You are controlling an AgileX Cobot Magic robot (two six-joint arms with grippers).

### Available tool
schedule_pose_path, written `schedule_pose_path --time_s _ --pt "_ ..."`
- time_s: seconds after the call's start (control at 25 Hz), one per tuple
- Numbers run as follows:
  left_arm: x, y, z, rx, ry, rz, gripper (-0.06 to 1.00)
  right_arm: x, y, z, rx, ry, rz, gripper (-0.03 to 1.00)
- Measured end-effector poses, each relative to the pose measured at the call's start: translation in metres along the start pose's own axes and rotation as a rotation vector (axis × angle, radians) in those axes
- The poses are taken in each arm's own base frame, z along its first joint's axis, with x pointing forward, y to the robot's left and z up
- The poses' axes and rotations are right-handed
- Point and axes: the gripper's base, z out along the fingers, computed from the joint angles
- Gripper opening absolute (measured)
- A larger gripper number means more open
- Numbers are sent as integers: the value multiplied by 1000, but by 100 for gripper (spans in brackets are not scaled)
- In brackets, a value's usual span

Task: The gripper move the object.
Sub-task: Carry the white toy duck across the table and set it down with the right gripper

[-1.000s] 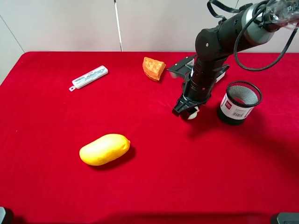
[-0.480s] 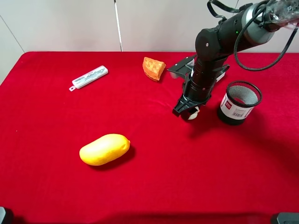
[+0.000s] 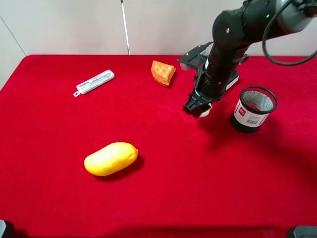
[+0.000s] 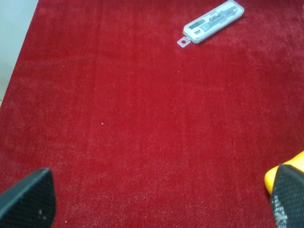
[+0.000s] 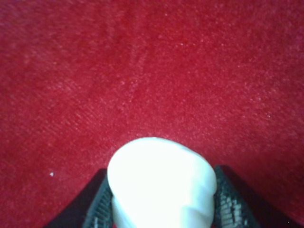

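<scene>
While clamped at its rounded sides by the right gripper (image 3: 198, 108), the object (image 5: 161, 183) is judged light, smooth and soft; gentle pressure is advised.

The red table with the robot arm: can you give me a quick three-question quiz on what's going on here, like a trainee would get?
1. True or false: the right gripper is shut on the white duck.
2. Which thing stands nearest that gripper? A. the yellow mango B. the black mesh cup C. the white case
3. Short answer: is the left gripper, over the red cloth, open or shut?
Key: 1 true; 2 B; 3 open, its fingers are wide apart.
</scene>
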Motion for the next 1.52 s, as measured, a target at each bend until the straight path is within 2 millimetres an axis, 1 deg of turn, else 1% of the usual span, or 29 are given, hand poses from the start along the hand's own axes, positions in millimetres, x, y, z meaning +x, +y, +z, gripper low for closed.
schedule_pose_path --time_s 0.28,0.44,0.56,0.68,1.08,1.24,1.36,1.44,1.52 --pt "0 0 0 0 0 0 89 0 16 -39 15 -43 -59 33" --pt "0 0 0 0 0 0 89 1 31 -60 17 -74 -77 33" --pt "0 0 0 0 0 0 89 2 47 -70 6 -73 -97 33" --pt "0 0 0 0 0 0 89 4 66 -74 -2 -60 -137 33" --pt "0 0 0 0 0 0 89 9 133 -77 -49 -52 -306 33" --pt "0 0 0 0 0 0 89 12 156 -79 -64 -67 -347 33" --pt "0 0 0 0 0 0 89 14 168 -80 -66 -70 -366 33" --pt "0 0 0 0 0 0 89 15 172 -78 -68 -67 -372 33" --pt "0 0 0 0 0 0 89 14 173 -73 -74 -59 -367 33"
